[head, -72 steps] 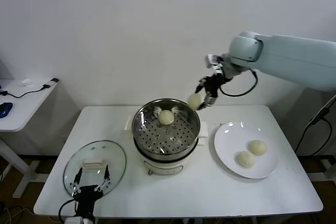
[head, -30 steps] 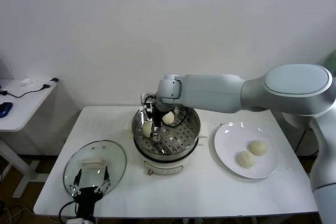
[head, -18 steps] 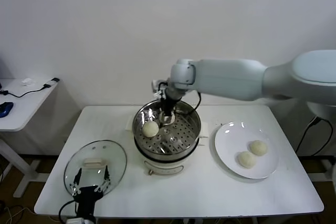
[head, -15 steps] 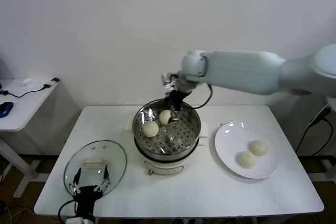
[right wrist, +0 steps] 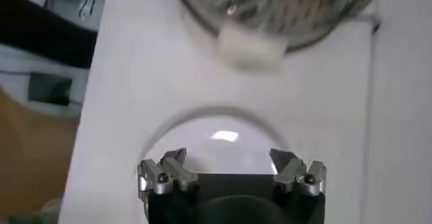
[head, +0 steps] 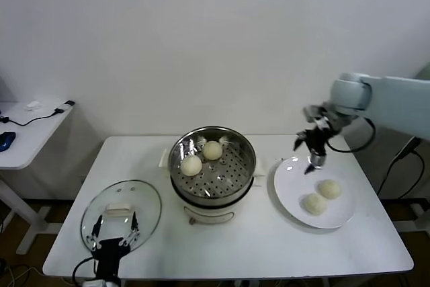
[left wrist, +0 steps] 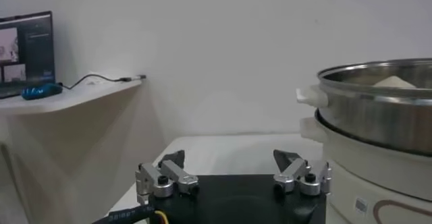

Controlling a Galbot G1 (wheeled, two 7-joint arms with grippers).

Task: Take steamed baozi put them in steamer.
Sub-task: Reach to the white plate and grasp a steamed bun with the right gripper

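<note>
I'm looking at what is probably a lab or test room rather than a kitchen: a plain white table (head: 269,247) standing against a bare white wall (head: 201,38), a side desk (head: 27,132) carrying a cable (head: 40,116) and, in the left wrist view, a monitor (left wrist: 25,53).

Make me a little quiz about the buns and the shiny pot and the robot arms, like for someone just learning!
1. How many baozi lie inside the steamer now?
2. True or false: the white plate holds three buns.
3. Which gripper hovers above the plate's far edge: A) left gripper B) right gripper?

Key:
1. Two.
2. False; two buns lie on it.
3. B. It is open and holds nothing; the left one is parked by the glass lid.
</note>
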